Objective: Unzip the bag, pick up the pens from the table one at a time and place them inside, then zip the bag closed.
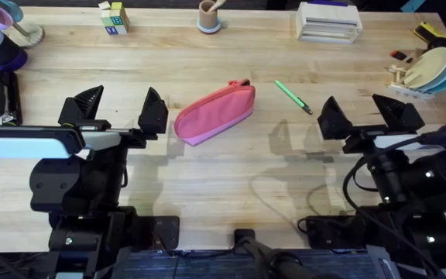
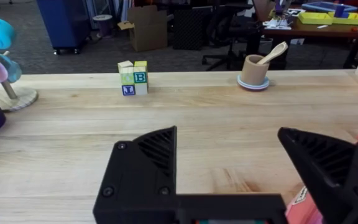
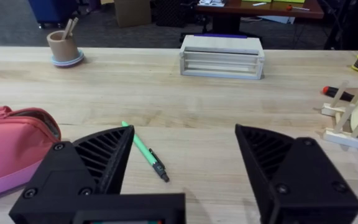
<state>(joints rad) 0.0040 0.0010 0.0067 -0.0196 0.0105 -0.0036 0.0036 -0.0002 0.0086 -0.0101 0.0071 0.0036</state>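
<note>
Seeing soft pink-red fabric pouch (image 1: 214, 113) lying diagonal just right of our left pincer (image 1: 121, 110); both pincers agape, empty; right pincer (image 1: 370, 116) farther.

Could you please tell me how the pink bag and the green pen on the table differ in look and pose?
The bag is a wide, soft pink-red pouch; the pen is a thin, stiff green stick with a dark tip. The bag is clearly longer and bulkier than the pen. The bag slants up toward the right in the overhead view, the pen slants down toward the right. Both lie flat on the table, apart, with neither gripper touching them.
</note>
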